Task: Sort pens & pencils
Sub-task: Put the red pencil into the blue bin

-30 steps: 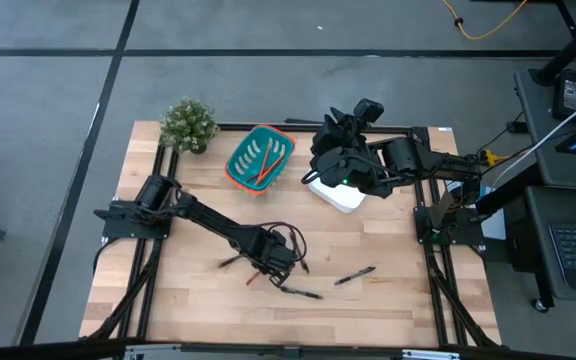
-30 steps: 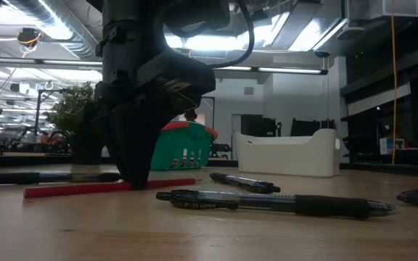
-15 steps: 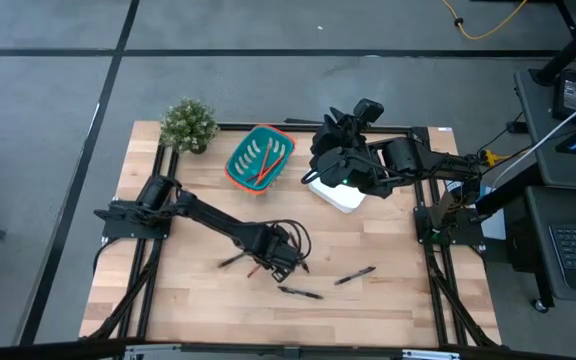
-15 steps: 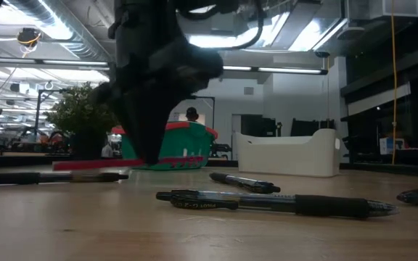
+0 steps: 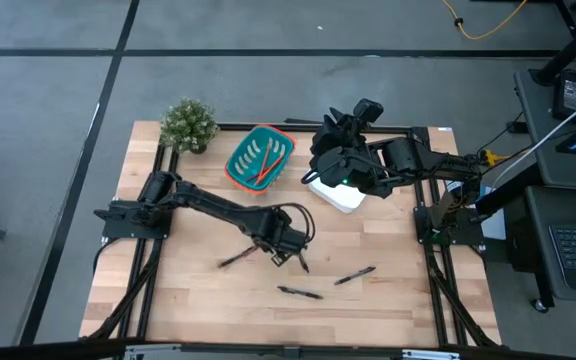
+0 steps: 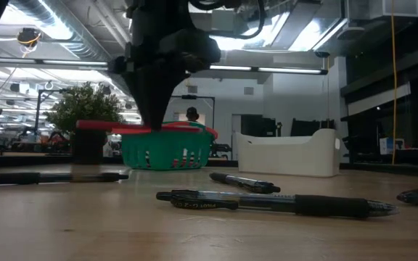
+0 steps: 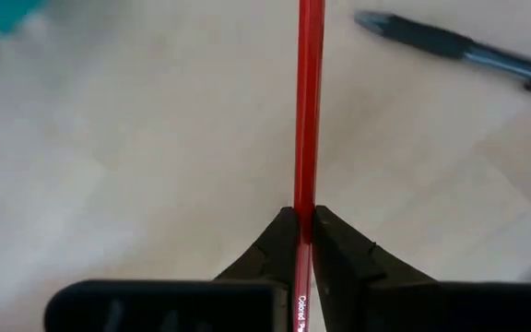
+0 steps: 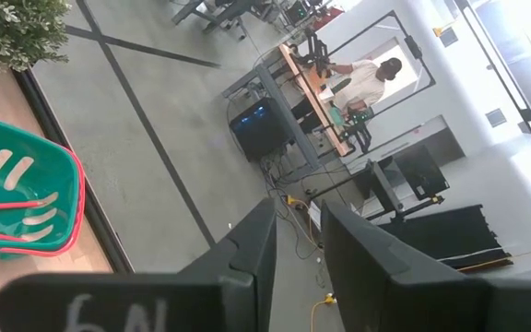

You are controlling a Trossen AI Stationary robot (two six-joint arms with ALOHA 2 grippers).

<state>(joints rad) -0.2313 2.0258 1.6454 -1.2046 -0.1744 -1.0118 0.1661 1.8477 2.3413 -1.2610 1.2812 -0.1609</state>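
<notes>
My left gripper hangs over the middle of the table, shut on a red pencil that sits well above the wood. Several black pens lie flat on the tabletop: one toward the left edge, one near the front, one toward the right, and one just beside my left gripper. The teal basket holds two other pencils. My right gripper waits, slightly open, above the white bin. My left gripper pinches the red pencil between its two fingertips, around the middle of the shaft. The fingers come from above, pointing down, and lie across the pencil. The pencil is lifted clear of the table and hangs about level.
A potted plant stands at the far left corner. The teal basket with the orange rim and the white bin sit along the far side. Bare wood lies toward the near left.
My left gripper, shut on the red pencil all along, has risen and moved toward the far edge, toward the teal basket. The pencil, which lay on the table, is now lifted clear and level. The pens have stayed where they were.
</notes>
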